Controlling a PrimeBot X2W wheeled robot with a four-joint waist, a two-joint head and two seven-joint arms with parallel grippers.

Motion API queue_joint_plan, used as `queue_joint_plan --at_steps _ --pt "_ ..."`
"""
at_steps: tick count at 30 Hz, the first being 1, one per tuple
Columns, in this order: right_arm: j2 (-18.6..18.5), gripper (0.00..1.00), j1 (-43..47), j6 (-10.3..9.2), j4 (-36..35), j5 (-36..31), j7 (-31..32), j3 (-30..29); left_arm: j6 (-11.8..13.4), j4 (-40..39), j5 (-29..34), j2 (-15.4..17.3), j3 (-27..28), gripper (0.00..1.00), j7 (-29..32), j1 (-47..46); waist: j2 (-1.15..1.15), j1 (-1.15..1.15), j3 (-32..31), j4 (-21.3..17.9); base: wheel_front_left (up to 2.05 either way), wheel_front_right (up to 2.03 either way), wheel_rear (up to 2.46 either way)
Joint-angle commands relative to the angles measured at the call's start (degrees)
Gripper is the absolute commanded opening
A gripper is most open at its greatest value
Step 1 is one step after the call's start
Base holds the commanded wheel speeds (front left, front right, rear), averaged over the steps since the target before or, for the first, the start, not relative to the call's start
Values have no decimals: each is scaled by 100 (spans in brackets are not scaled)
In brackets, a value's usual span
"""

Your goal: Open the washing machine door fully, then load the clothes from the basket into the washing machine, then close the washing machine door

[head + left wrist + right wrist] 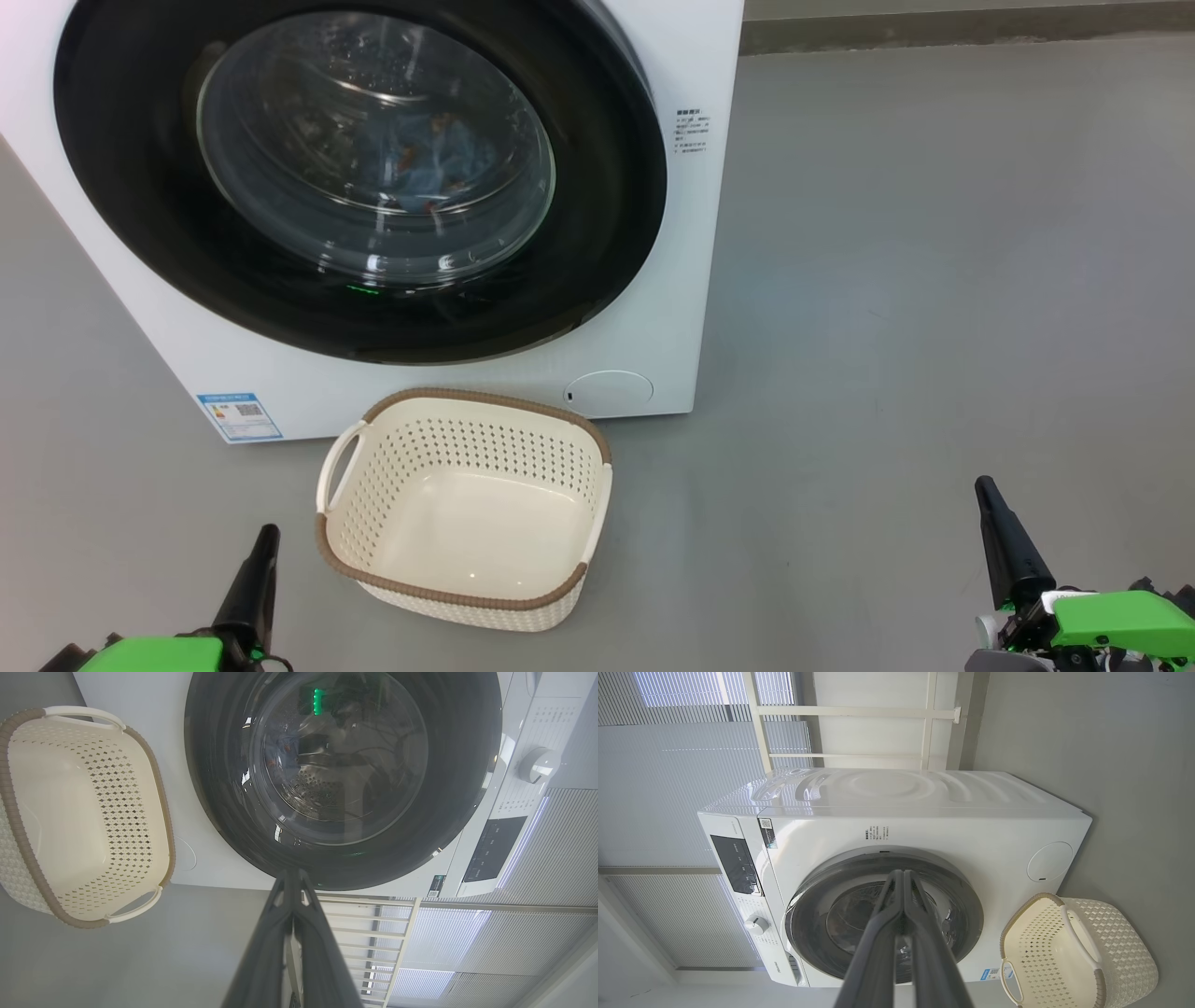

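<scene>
Left end effector (266, 537) and right end effector (988, 490): fingers pressed together, nothing held. Washing machine door (359, 177) sits flush, ahead of both, nearer the left one. Clothes (439, 159) behind its glass. Basket (448, 597) empty, just right of the left one. Task looks done.

You will find nothing legible here: the blue label sticker (240, 416) low on the front of the washing machine (695, 280) carries a QR code and print too small to read, and the grey lines of print (693, 133) beside the washing machine door (611, 187) are just as blurred.
</scene>
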Motion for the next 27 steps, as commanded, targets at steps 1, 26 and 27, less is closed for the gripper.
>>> queue_joint_plan --at_steps 1,26,27 --pt "-17 0 -231 10 -142 -29 47 100 -17 -108 45 75 190 0 37 -242 0 0 0 0 0 0 0" --pt "-4 0 -233 10 -141 -44 62 82 -17 -107 61 61 210 0 53 -244 0 0 0 0 0 0 0" --pt "-3 0 -233 10 -141 -45 63 81 -17 -107 62 61 210 0 53 -244 0 0 0 0 0 0 0"
